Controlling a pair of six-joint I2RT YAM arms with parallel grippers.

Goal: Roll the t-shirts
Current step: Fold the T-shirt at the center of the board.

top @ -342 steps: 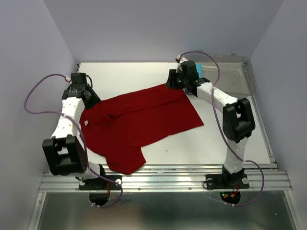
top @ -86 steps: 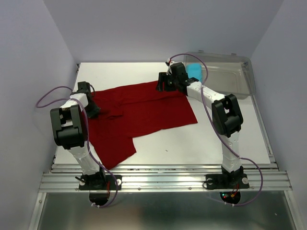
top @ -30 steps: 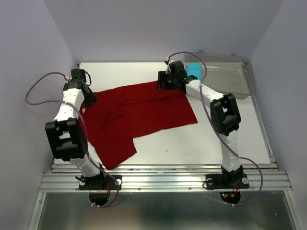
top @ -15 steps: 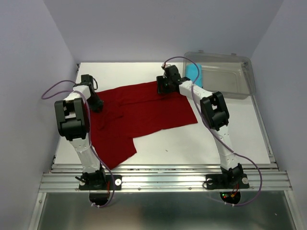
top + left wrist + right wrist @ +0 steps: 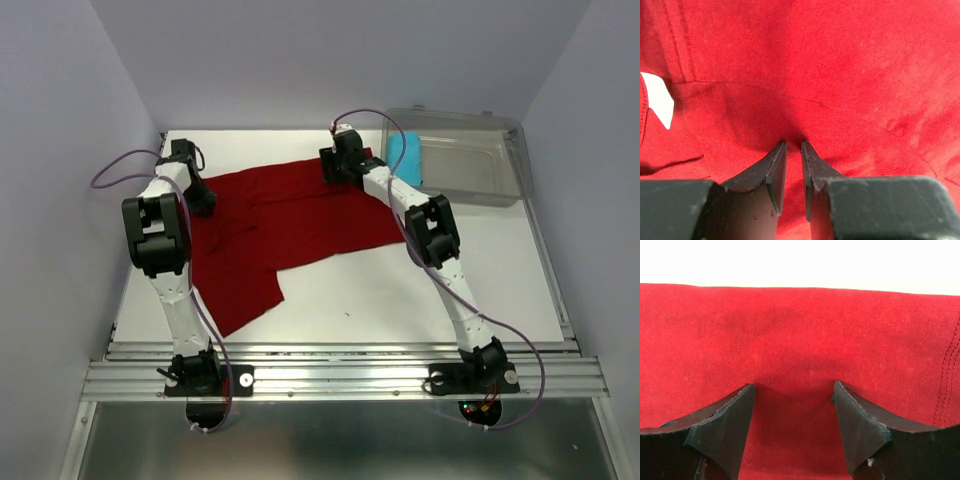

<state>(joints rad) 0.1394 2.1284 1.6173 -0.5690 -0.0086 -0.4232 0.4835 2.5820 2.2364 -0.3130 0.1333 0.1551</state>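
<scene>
Far across the table (image 5: 480, 280) | left gripper (image 5: 792, 145) outstretched, pinching dark red shirt (image 5: 300, 220) | right gripper (image 5: 792, 387) outstretched, jaws spread

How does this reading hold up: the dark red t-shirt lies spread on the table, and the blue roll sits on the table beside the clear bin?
One point is wrong. The blue roll lies inside the clear bin, at its left end, not on the table beside it. The top external view shows this. The dark red t-shirt does lie spread on the table.
</scene>
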